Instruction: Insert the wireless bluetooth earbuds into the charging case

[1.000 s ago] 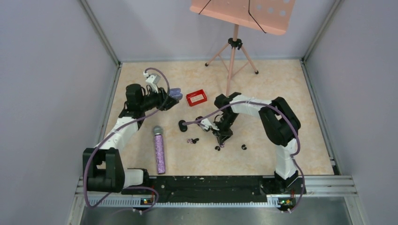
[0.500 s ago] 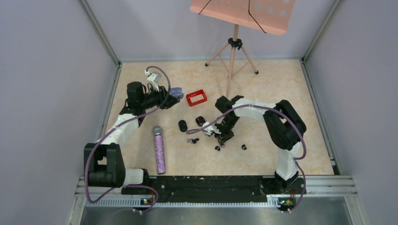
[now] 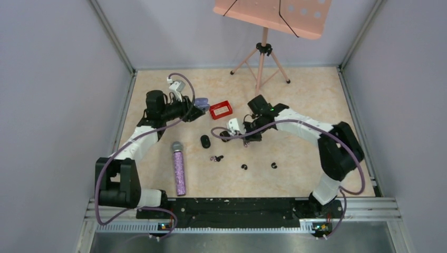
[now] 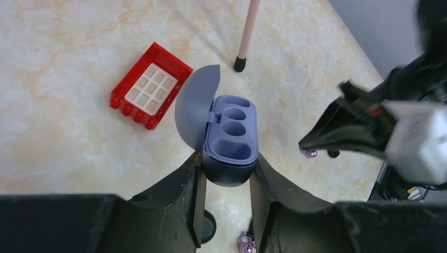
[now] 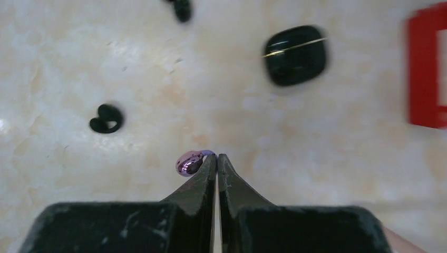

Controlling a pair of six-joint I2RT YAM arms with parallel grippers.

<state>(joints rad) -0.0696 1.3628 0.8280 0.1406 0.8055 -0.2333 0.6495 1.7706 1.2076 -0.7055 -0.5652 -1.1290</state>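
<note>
My left gripper is shut on a blue-purple charging case, held off the floor with its lid open and its wells empty; the case also shows in the top view. My right gripper is shut on a shiny pinkish-purple earbud, which sticks out to the left of its tips. In the left wrist view, the right gripper hangs to the right of the case with that earbud under its tip. More earbuds lie on the floor: a purple and black pair and two black ones.
A red brick lies just right of the held case. Two black oval cases sit under the right gripper's reach. A glittery purple microphone lies front left. A pink music stand's tripod stands at the back.
My right gripper closed on the purple earbud, rose from the floor and swung back-left toward the held case. My left gripper shifted slightly right with the case.
</note>
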